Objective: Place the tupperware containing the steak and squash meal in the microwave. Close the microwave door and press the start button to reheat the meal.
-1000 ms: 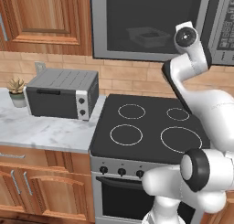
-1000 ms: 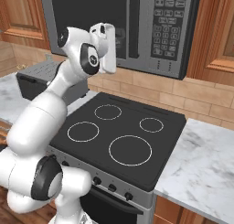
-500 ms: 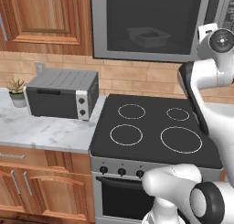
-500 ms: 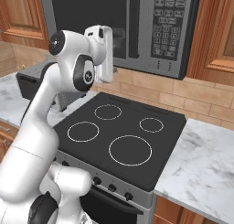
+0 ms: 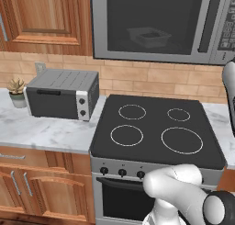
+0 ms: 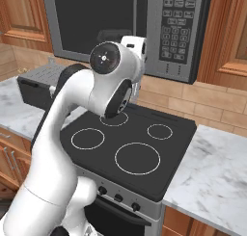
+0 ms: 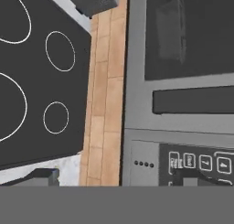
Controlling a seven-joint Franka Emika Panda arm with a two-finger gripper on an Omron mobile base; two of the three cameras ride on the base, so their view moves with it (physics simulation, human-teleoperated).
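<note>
Clear plastic tupperware (image 5: 148, 36) sits behind the shut microwave door (image 5: 153, 24); light, fragile-rimmed; your gripper's jaws gape empty.

Base views flank stove (image 5: 156, 127); hand view nears microwave (image 7: 183, 81).

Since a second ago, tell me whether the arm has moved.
Yes. In the left base view the arm has swung right, away from the microwave window toward the keypad edge.
</note>
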